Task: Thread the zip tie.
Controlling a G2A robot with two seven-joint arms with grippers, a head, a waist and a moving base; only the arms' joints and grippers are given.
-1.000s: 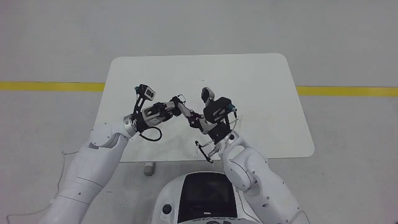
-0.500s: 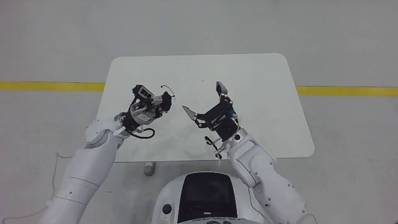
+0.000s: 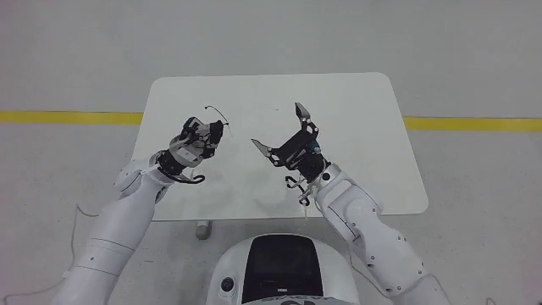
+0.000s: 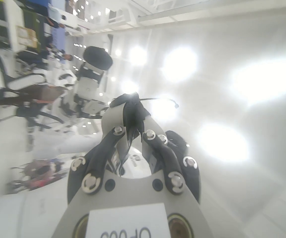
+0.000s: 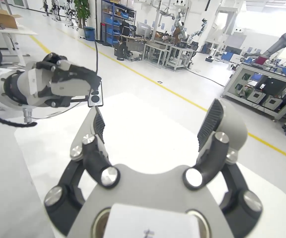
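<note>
A thin black zip tie sticks up from my left gripper, which is shut on it above the left half of the white table. In the left wrist view the zip tie juts out from the closed fingertips, its small end hanging free. In the right wrist view the zip tie rises as a thin black line from the left gripper. My right gripper hangs over the table's middle, open and holding nothing, its ribbed pads wide apart and facing the left gripper.
The table has rounded corners and bare space to the right and far side. A yellow floor line runs behind it. Workbenches and racks stand far off in the room.
The two grippers, close together a second ago, have drawn apart. My left gripper swung left and turned upward with the zip tie; my right gripper opened and moved slightly right.
</note>
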